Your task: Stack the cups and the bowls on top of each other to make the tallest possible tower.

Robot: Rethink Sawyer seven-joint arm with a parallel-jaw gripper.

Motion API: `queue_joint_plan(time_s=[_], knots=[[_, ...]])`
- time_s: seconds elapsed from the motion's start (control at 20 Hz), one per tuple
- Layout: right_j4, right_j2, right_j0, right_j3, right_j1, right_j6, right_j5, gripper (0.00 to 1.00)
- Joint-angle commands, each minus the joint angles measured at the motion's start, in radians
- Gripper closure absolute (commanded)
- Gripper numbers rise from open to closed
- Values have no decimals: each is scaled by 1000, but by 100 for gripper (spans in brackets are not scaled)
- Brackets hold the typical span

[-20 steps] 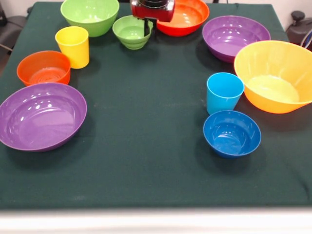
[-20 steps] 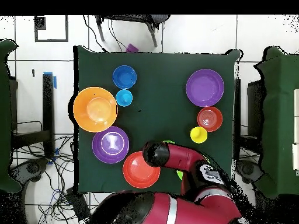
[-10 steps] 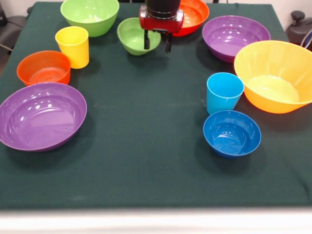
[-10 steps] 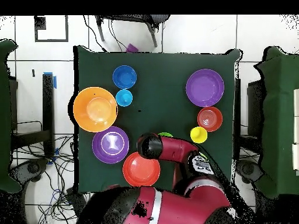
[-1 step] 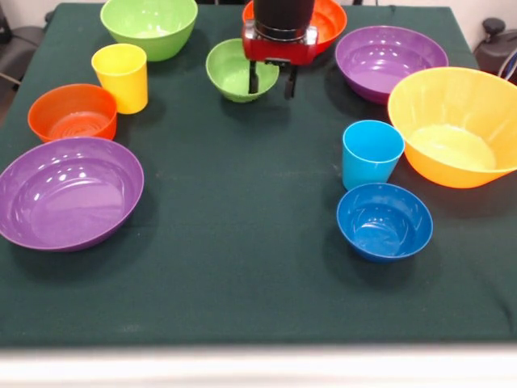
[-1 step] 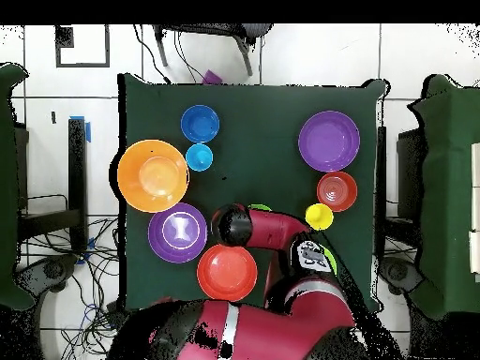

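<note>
My gripper [image 5: 271, 82] is open at the right rim of a small green bowl [image 5: 234, 73]. One finger is inside the bowl, the other outside, and the bowl tilts a little on the cloth. From overhead the arm [image 6: 234, 226] covers the gripper, and only a sliver of the green bowl [image 6: 261, 207] shows. The yellow cup [image 5: 121, 77] stands to the left, the light blue cup [image 5: 371, 153] to the right. The big orange bowl [image 5: 456, 125] sits upright at the right edge. All cups and bowls stand apart; no tower is in view.
Round the green table [image 5: 242, 267] stand a large green bowl [image 5: 149, 26], a red-orange bowl [image 5: 327, 24] behind the gripper, two purple bowls [image 5: 389, 61] [image 5: 69, 192], a small red-orange bowl [image 5: 73, 113] and a dark blue bowl [image 5: 384, 220].
The gripper has come away from the back edge toward the table's middle, and the small green bowl has moved along with it and tipped.
</note>
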State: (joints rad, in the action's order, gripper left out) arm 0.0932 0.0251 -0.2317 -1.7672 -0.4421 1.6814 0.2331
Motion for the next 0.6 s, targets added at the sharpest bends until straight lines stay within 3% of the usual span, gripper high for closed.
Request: queue_joint_plan(time_s=[0.05, 0.6], knots=[[-68, -75, 46, 111, -28, 138, 146, 0], [-95, -9, 111, 126, -88, 147, 265, 0]])
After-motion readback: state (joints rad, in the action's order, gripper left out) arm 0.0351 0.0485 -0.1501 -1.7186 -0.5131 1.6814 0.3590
